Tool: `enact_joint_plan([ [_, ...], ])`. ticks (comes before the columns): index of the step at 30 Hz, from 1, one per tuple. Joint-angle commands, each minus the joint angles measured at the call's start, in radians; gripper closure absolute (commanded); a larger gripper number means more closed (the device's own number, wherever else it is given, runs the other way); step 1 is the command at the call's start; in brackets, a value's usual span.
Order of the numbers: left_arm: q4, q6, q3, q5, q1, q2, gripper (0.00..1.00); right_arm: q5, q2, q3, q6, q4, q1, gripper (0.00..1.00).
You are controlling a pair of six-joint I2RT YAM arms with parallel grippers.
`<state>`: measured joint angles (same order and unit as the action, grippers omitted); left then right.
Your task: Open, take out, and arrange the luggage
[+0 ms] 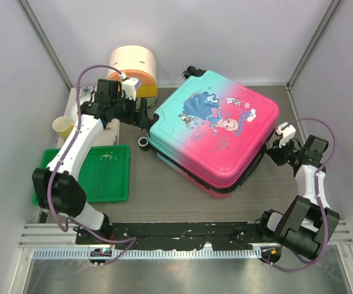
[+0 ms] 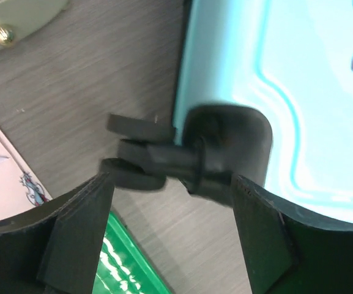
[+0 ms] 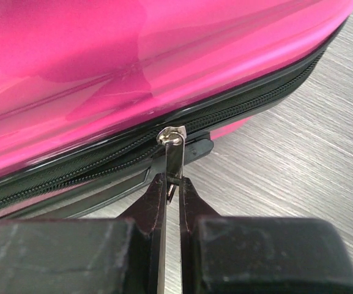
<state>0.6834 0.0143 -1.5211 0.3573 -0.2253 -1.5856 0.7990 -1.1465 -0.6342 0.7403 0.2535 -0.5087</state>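
Unzipping is in hand: the right gripper is clamped on the suitcase's zip pull, the left gripper is spread wide beside a wheel, and next the pull wants drawing along the zip track.

Top view looks down from above and behind the arms on the surface and the luggage, which all three views share. Left wrist view looks past the left claw, close on a wheel at the turquoise corner. Right wrist view looks past the right claw, close on the pink side's zip pull.
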Motion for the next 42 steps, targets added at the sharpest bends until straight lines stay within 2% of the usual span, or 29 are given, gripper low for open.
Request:
enact_joint_plan([
  [1,-0.042,-0.071,0.134,0.063,-0.016,0.102,0.17,0.154,0.076,-0.007,0.080,0.095,0.024,0.99],
  [8,-0.157,-0.134,0.003,0.265,-0.032,-0.045,0.13,0.138,0.077,-0.009,0.114,0.142,0.019,0.99],
  [13,-0.191,-0.123,-0.144,0.301,-0.120,-0.187,0.13,0.128,0.067,-0.019,0.123,0.148,-0.001,0.99],
  [18,-0.196,-0.128,-0.276,0.341,-0.202,-0.330,0.16,0.134,0.050,-0.044,0.192,0.223,-0.059,0.99],
  [24,-0.190,-0.137,-0.419,0.362,-0.276,-0.497,0.36,0.152,0.039,-0.076,0.370,0.391,-0.155,0.99],
  [25,-0.188,-0.137,-0.489,0.353,-0.279,-0.519,0.42,0.161,0.034,-0.081,0.396,0.450,-0.171,0.99],
  [27,-0.142,-0.125,-0.581,0.332,-0.279,-0.602,0.45,0.170,0.039,-0.087,0.445,0.504,-0.174,0.99],
  [28,-0.110,-0.116,-0.710,0.309,-0.278,-0.634,0.47,0.174,0.053,-0.084,0.462,0.530,-0.174,0.99],
  [30,-0.026,-0.096,-0.819,0.287,-0.264,-0.691,0.44,0.167,0.076,-0.068,0.458,0.530,-0.174,0.99],
  [31,0.000,-0.079,-0.855,0.269,-0.263,-0.692,0.36,0.151,0.102,-0.061,0.417,0.500,-0.174,0.99],
  [32,0.025,-0.057,-0.888,0.231,-0.261,-0.668,0.31,0.108,0.119,-0.052,0.377,0.463,-0.174,0.99],
  [34,0.064,-0.019,-0.855,0.189,-0.263,-0.610,0.21,0.051,0.151,-0.019,0.296,0.343,-0.175,0.99],
  [36,0.033,-0.036,-0.696,0.097,-0.259,-0.477,0.20,-0.027,0.192,0.017,0.184,0.244,-0.182,0.99],
  [37,0.015,-0.054,-0.623,0.068,-0.259,-0.418,0.20,-0.056,0.208,0.028,0.138,0.130,-0.183,0.99],
  [38,-0.026,-0.078,-0.491,-0.010,-0.259,-0.368,0.20,-0.085,0.221,0.037,0.054,0.081,-0.185,0.99],
  [39,-0.054,-0.109,-0.409,-0.042,-0.259,-0.258,0.20,-0.130,0.226,0.050,0.024,0.038,-0.183,0.99],
  [41,-0.106,-0.221,-0.279,-0.101,-0.263,-0.154,0.16,-0.162,0.225,0.056,-0.031,-0.066,-0.183,0.99],
  [42,-0.172,-0.261,-0.135,-0.150,-0.264,-0.096,0.14,-0.172,0.220,0.062,-0.068,-0.094,-0.185,0.99],
])
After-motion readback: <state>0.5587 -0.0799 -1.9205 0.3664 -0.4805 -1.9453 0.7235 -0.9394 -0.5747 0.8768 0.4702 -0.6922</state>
